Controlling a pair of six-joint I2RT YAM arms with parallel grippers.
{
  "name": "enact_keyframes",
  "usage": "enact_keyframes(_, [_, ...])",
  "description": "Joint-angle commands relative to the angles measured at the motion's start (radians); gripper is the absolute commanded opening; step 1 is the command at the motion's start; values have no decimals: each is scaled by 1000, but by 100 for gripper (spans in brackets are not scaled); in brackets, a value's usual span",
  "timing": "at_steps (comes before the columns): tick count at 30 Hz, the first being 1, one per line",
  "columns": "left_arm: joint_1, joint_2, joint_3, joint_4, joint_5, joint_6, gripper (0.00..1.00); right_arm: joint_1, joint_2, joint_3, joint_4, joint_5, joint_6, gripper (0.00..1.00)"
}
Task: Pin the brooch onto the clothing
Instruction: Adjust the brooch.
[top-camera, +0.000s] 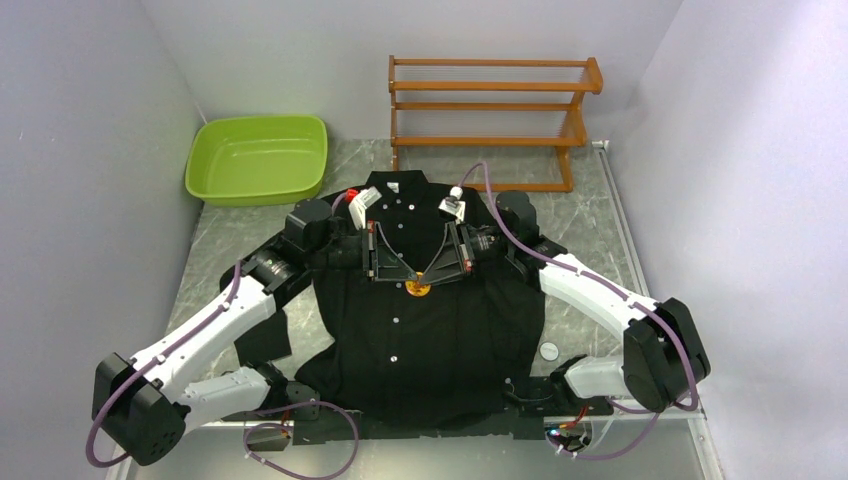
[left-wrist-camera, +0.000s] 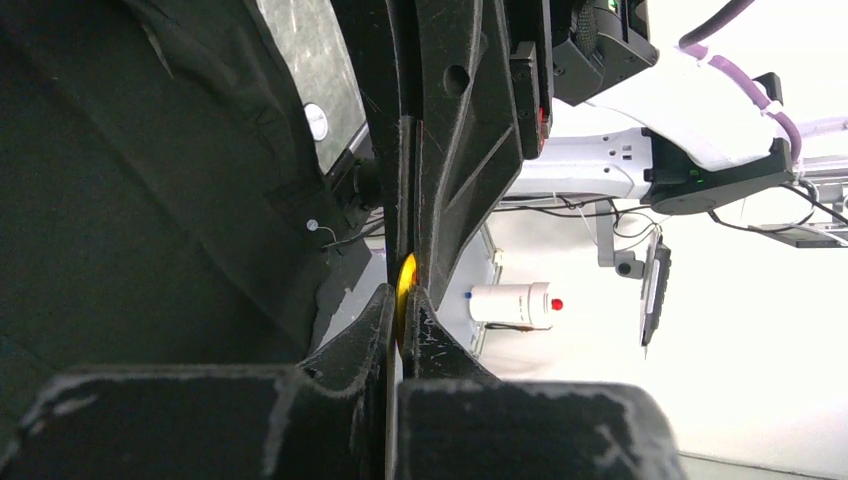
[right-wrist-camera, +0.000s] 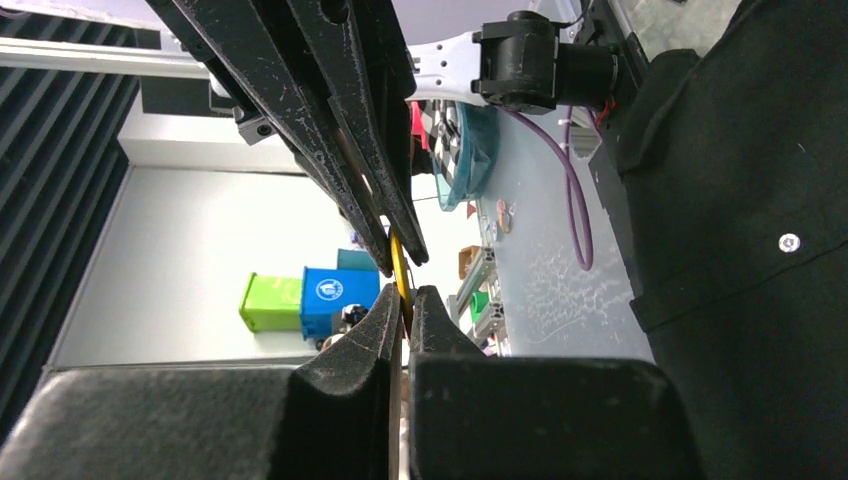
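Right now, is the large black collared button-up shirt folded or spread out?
Spread out. The black collared shirt lies flat, front up, its row of white buttons visible down the middle.

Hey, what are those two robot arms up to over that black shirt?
They are trying to pin a brooch onto a shirt. The black shirt lies spread out, front up, on the table. Both arms have reached in over its chest. The left hand and the right hand meet tip to tip, and each is pinched shut on the small orange brooch, just beside the button line. It does not look fastened to the cloth yet.
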Motion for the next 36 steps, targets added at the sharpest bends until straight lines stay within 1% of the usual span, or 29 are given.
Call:
enact_keyframes(1, [-8, -13, -3, 114, 67, -29, 3, 0, -14, 38, 33, 26, -7, 0])
enact_keyframes(3, [-7, -13, -2, 114, 67, -30, 3, 1, -12, 36, 50, 25, -2, 1])
enact_keyframes(5, [-7, -14, 0, 102, 61, -26, 3, -1, -11, 39, 52, 25, -8, 11])
enact_keyframes(8, [-6, -16, -2, 80, 36, -18, 3, -6, -9, 36, 61, 24, -13, 29])
enact_keyframes(10, [-6, -22, -7, 75, 10, -15, 3, -12, -12, 31, 55, 26, -24, 47])
enact_keyframes(12, [-4, -26, -7, 51, -16, -1, 3, -24, -20, 27, 21, 36, -52, 60])
enact_keyframes(17, [11, -34, 12, 9, -50, 18, 3, -69, -45, 21, -49, 55, -114, 75])
enact_keyframes(21, [53, -47, 22, 24, -22, -34, 3, -127, -118, 11, -78, 77, -158, 91])
enact_keyframes(23, [73, -61, 23, 53, 7, -85, 3, -155, -171, 26, -134, 107, -229, 98])
enact_keyframes(25, [86, -79, 22, 95, 36, -153, 3, -173, -218, 49, -213, 156, -308, 100])
enact_keyframes(27, [96, -98, 23, 138, 53, -235, 3, -183, -253, 64, -259, 177, -350, 100])
enact_keyframes(31, [112, -108, 39, 161, 65, -371, 3, -187, -288, 86, -287, 188, -398, 100])
enact_keyframes(34, [113, -108, -14, 322, 63, -571, 3, -187, -314, 94, -286, 184, -431, 100])
enact_keyframes(36, [114, -104, -48, 421, 59, -662, 3, -187, -328, 103, -290, 176, -457, 100])
